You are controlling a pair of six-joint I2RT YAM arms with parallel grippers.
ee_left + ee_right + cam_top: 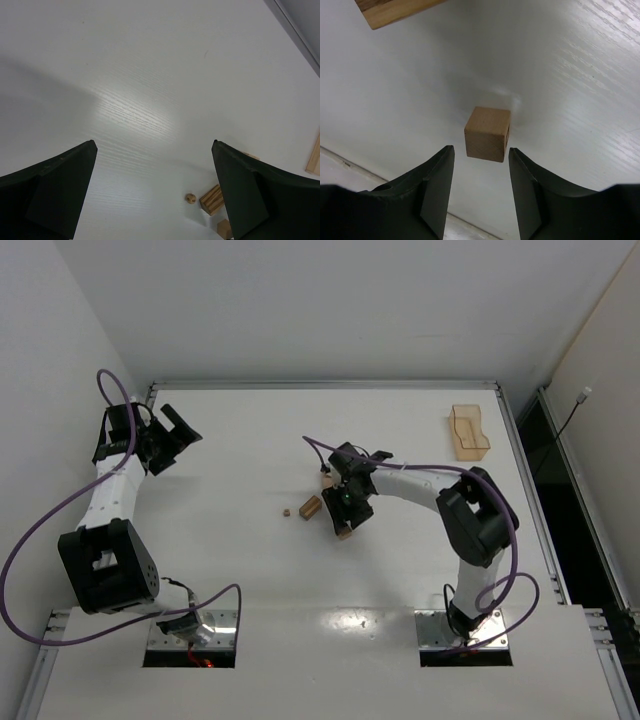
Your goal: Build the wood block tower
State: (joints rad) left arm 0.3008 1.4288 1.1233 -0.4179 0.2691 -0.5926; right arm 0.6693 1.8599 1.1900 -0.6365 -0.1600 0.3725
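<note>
Light-tan wood blocks lie loose at mid-table. In the top view a short bar (310, 506) lies left of my right gripper (346, 504), and one block (344, 532) peeks out at its near side. In the right wrist view a small cube (487, 132) sits on the table just beyond the tips of my right gripper (480, 151). Its jaws stand apart with nothing between them, and a bar's end (395, 10) shows at the top left. My left gripper (154, 145) hangs wide open far to the left, empty. The tower is not in view.
A tiny round wooden die (190, 198) lies beside the bar (212, 199), seen also as a speck (287, 511) in the top view. A light wooden tray (468, 432) stands at the back right. The table's raised rim (320, 385) runs along the far edge.
</note>
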